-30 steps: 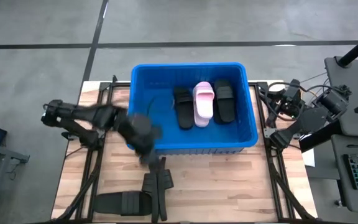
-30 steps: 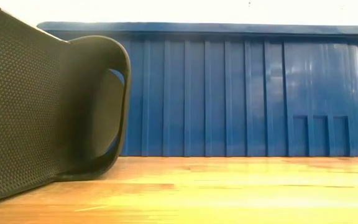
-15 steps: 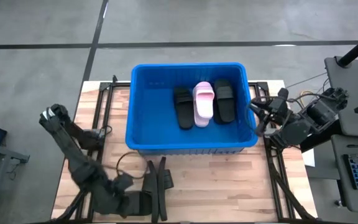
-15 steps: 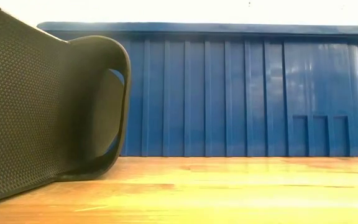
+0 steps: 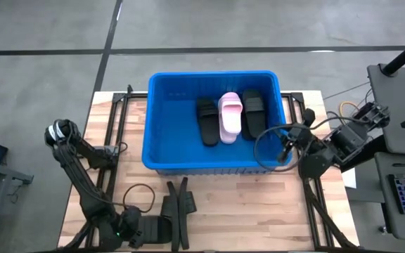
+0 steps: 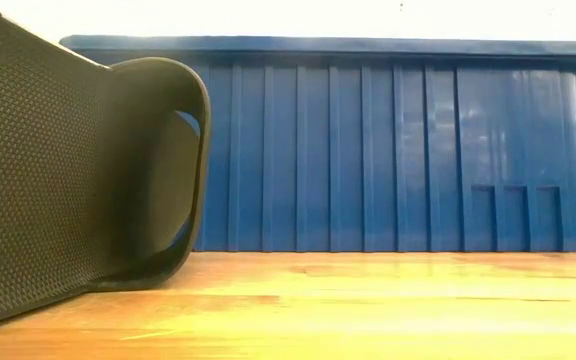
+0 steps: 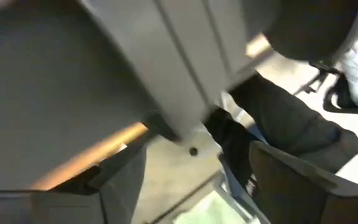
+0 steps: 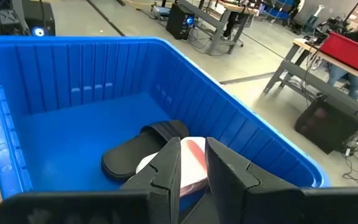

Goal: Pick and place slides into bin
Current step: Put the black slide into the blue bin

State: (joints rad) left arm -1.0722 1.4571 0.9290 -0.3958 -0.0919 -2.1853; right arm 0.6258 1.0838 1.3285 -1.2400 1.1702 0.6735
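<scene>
The blue bin stands at the middle of the table and holds two black slides with two stacked pink slides between them. Another black slide lies near the table's near edge; in the low view it looms at the left. My left gripper is low at this slide's left end, its fingers apart. My right gripper hovers over the bin's right rim, empty, with a narrow gap between its fingers. My left gripper is at the left end of the flat black slide on the table, but my arm covers that place in the high view and the wrist view shows the slide only as a blur. I cannot tell whether it touches the slide.
Another black slide lies on its side on the table between the bin and the loose slide. Black rails run along both table sides. Bare wood lies in front of the bin at the right.
My left arm has swung from the bin's front left corner toward the table's near edge and dropped to the loose black slide's left end. My right gripper has moved from the right side toward the bin, over its right rim. The loose slide has stayed in place.
</scene>
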